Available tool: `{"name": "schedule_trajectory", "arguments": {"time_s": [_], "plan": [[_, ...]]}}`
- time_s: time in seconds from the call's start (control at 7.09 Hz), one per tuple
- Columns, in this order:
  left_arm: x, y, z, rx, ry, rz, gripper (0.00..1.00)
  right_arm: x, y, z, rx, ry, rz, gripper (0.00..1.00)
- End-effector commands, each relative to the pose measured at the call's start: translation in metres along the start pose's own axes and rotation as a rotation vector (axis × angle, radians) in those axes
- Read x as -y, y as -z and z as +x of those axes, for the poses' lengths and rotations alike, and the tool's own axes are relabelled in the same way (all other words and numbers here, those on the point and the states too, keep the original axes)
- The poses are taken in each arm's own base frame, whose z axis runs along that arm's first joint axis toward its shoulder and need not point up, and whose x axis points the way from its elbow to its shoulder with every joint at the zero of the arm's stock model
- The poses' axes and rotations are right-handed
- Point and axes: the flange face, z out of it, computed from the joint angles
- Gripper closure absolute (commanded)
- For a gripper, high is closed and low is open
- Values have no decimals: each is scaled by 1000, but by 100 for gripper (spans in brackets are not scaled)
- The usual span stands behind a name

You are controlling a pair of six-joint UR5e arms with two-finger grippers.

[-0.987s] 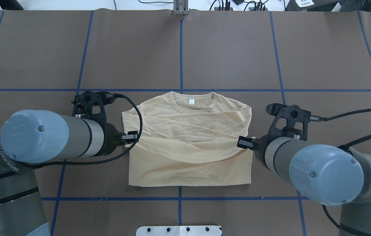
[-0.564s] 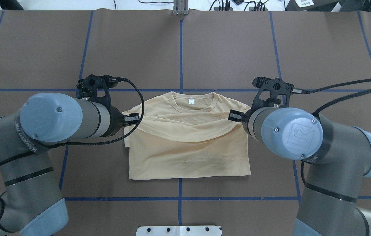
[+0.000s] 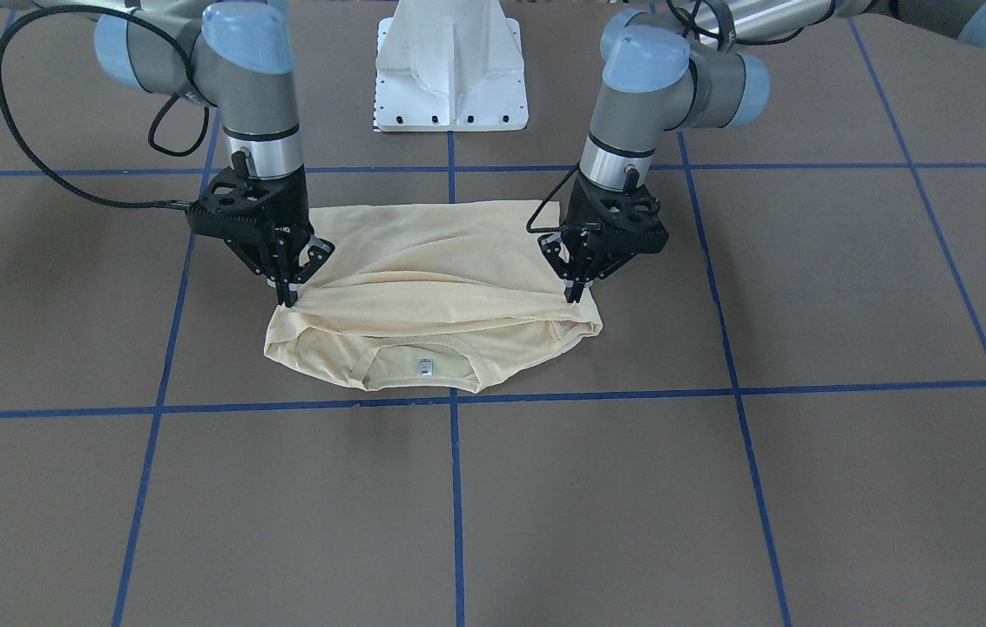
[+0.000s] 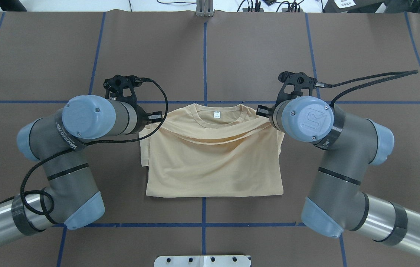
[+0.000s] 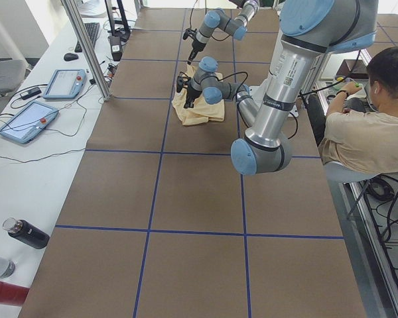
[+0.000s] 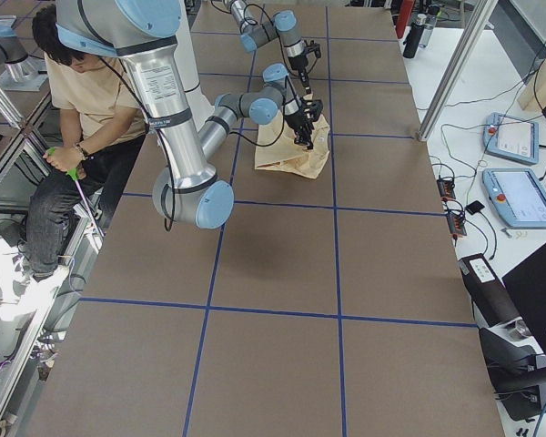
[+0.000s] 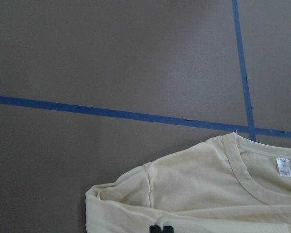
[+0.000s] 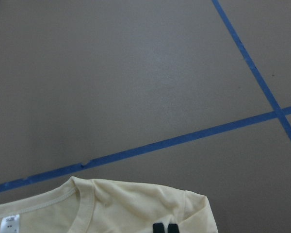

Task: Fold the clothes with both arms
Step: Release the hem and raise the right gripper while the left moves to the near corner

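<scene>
On brown blue-taped table (image 3: pixel 719 488), left gripper (image 3: pixel 578 292) and right gripper (image 3: pixel 291 296) clenched on T-shirt (image 3: pixel 432 261) edge; person (image 5: pixel 365 132) seated nearby.

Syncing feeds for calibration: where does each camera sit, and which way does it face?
Front: across the table, facing the robot; left gripper picture-right, right gripper, shut on shirt.
Overhead: behind the robot, looking down; left arm, right arm.
Exterior left: table's left end; left arm near.
Exterior right: right end; right arm near.
Left wrist: down at shirt shoulder; fingertips.
Right wrist: other shoulder; fingertips.
Both wrist views share the label.
</scene>
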Motion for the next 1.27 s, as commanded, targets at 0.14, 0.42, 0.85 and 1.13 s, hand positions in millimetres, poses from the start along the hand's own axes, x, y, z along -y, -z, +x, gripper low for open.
{"name": "schedule_trajectory", "arguments": {"time_s": [0.14,0.42,0.85,1.13], "plan": [[2,-24,-5,10,-2,10,100,12,-32,4,-27,12,11,100],[4,-22,-5,5,-2,13,59,13,-35,6,-33,14,-8,1],[8,29,-1,-82,-154,34,0,44,-9,12,29,64,-95,0],[-13,47,-30,-121,-164,-59,0,46,17,35,66,124,-102,0]]}}
